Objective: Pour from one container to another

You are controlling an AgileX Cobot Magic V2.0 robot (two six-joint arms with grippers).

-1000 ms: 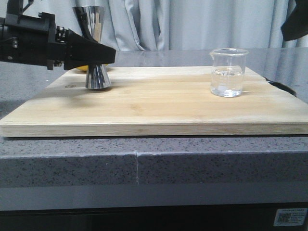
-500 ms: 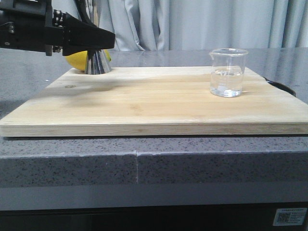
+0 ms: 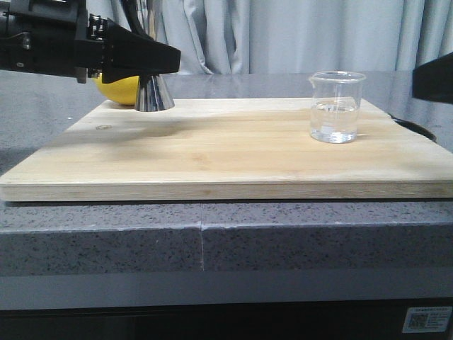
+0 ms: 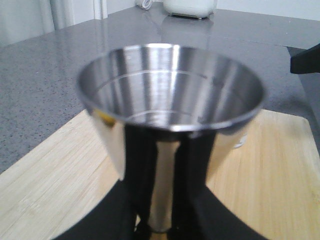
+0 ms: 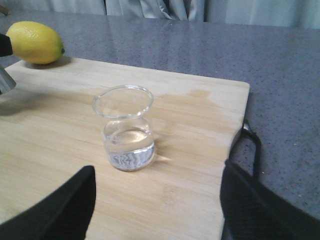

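The glass beaker (image 3: 337, 106) stands upright near the right edge of the bamboo cutting board (image 3: 226, 152), partly filled with clear liquid, its long axis vertical. It sits directly ahead of the right gripper (image 5: 155, 200), whose jaws are spread wide and hold nothing; in the right wrist view the beaker lines up between the two dark fingers (image 5: 60, 207), not yet enclosed. The right arm is clearly the nearer one. The left gripper (image 3: 152, 60) has its jaws closed on the waist of the steel jigger (image 3: 152, 92), held upright over the board's far left corner, just in front of the lemon (image 3: 117, 88). The jigger's cup (image 4: 170, 90) shows faint engraved measure lines, unreadable; the beaker's white print is too faint to read.
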